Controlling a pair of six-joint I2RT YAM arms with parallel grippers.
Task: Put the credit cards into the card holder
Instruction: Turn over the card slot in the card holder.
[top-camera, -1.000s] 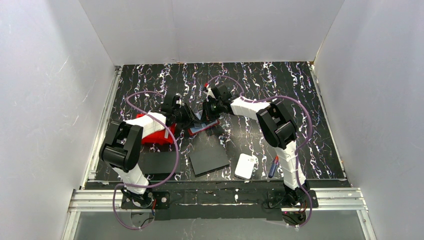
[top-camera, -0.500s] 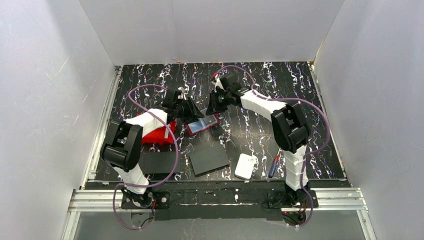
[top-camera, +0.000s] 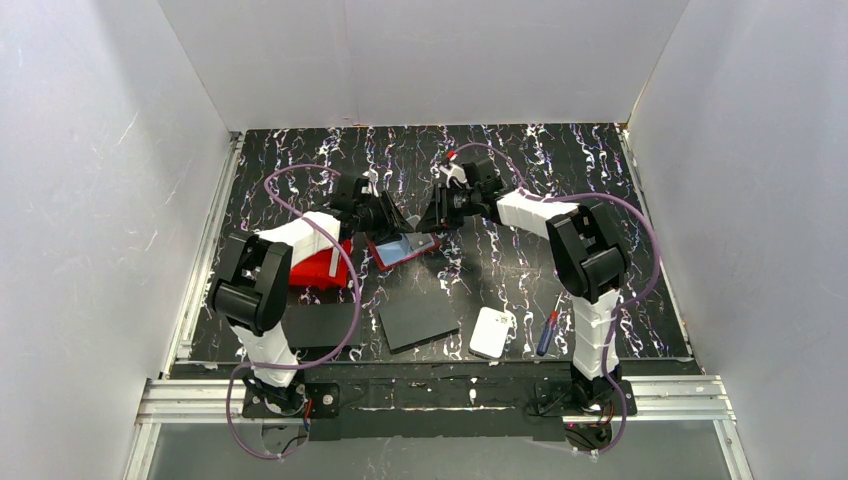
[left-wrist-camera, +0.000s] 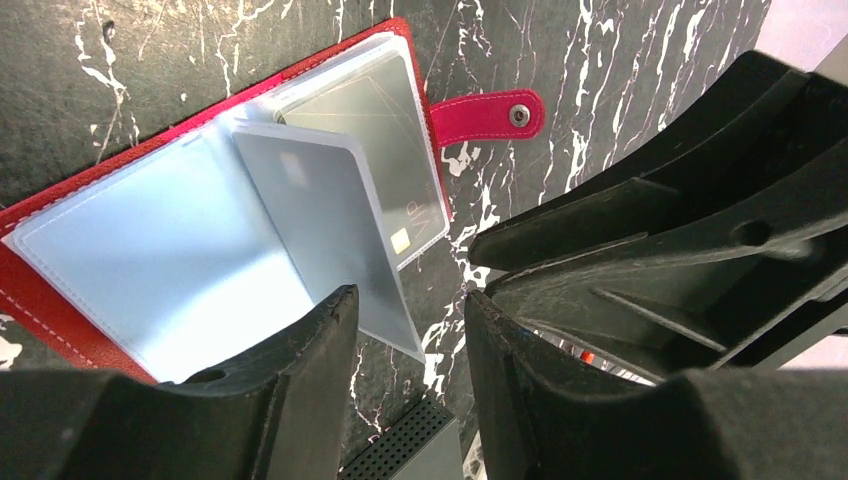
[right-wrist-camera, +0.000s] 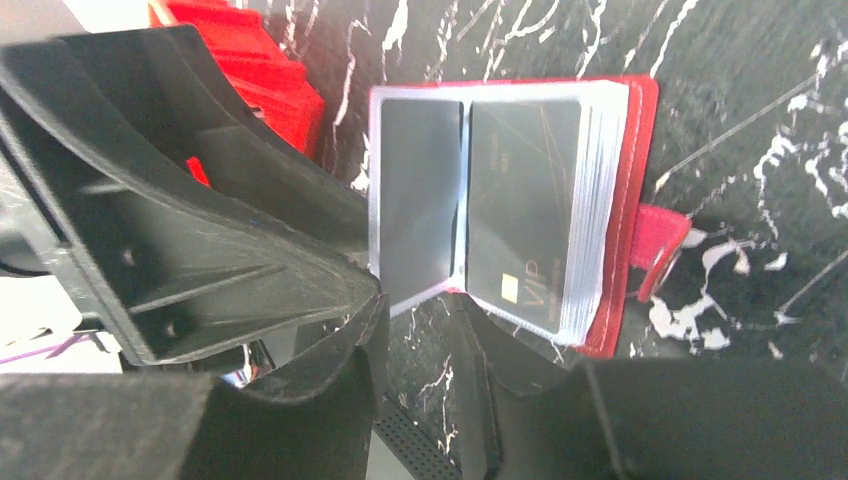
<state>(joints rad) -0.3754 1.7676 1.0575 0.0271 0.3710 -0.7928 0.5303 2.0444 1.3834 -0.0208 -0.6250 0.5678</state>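
The card holder (left-wrist-camera: 150, 260) lies open, face up, at the middle of the surface (top-camera: 520, 170), its snap strap toward 3 o'clock and the red bin (top-camera: 315, 270) just beside it at 9 o'clock. A credit card (right-wrist-camera: 525, 200) sits in the top sleeve of the stack. One clear leaf (left-wrist-camera: 320, 230) stands half turned above it, and we cannot tell whether that leaf carries a card. We judge the cards light, stiff and slick, best pinched by a short edge. The sleeves are limp and springy, so the holder wants pinning at its red cover while a card slides in. The left fingers (left-wrist-camera: 335, 320) hover at the holder's 10 o'clock, a narrow gap between them and nothing in it. The right fingers (right-wrist-camera: 350, 340) hang at 1 o'clock, likewise parted and empty. A second ago the right fingers were nearly closed, low over the sleeves. They have since lifted back toward 1 o'clock and opened, and the left fingers have eased a little wider.
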